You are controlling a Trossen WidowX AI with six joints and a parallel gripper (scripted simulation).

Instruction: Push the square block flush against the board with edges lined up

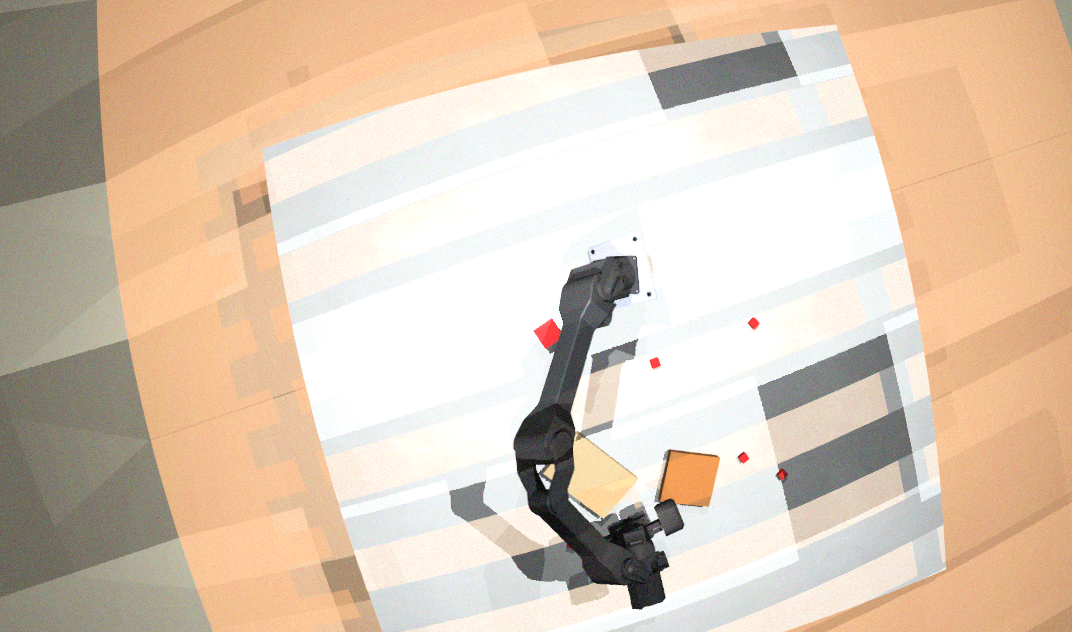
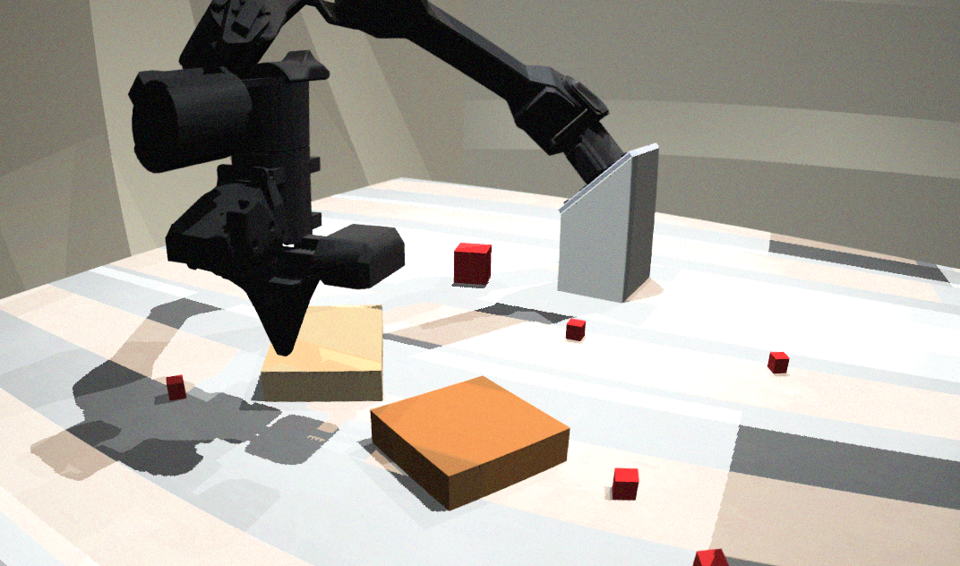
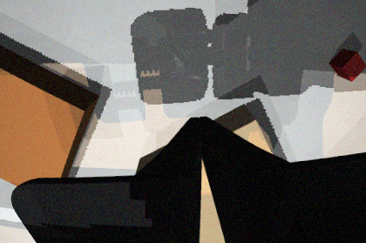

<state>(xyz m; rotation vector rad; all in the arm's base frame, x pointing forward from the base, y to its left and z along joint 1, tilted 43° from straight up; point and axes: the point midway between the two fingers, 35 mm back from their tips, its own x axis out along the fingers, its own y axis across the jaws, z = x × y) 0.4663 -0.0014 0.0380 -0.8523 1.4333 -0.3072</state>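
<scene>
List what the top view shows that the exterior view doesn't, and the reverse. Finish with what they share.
Only top: the tan surround beyond the white table, and the face of the base plate with bolts at its corners.

Only exterior: the tool's closed fingertips, and the upright sides of the base.

Both: the arm, the large red cube, several small red cubes, and the orange block standing apart from the yellow board.
</scene>
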